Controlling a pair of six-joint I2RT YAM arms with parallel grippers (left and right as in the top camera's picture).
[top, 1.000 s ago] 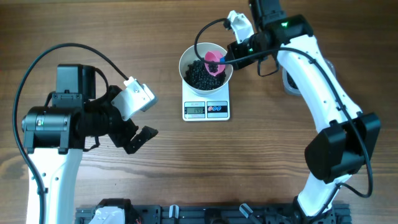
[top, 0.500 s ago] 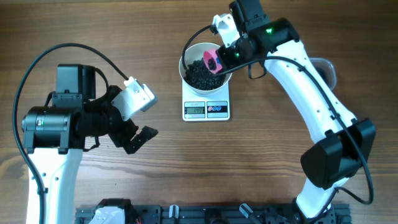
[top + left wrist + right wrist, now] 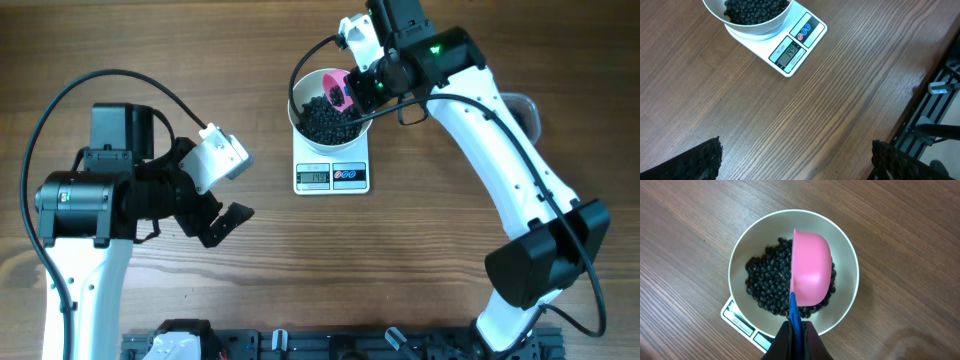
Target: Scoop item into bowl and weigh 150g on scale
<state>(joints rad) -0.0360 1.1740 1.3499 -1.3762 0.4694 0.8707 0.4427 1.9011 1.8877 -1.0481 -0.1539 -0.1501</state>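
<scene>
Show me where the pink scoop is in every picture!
Overhead: pink scoop at top centre, over the white bowl.
Left wrist: not in it.
Right wrist: middle of the picture, above the bowl.
Shared landmark: the white bowl, seen in all three views.

Warm brown worktop (image 3: 300, 280) with streaky darker wood grain. Round glossy white bowl (image 3: 846, 262) filled with tiny matte black beads (image 3: 765, 285). Pink plastic scoop (image 3: 812, 270) with a blue handle (image 3: 795, 312). White rectangular scale (image 3: 331, 176) with a grey display (image 3: 787, 50), a red button (image 3: 802, 36) and a blue button (image 3: 808, 26).
</scene>
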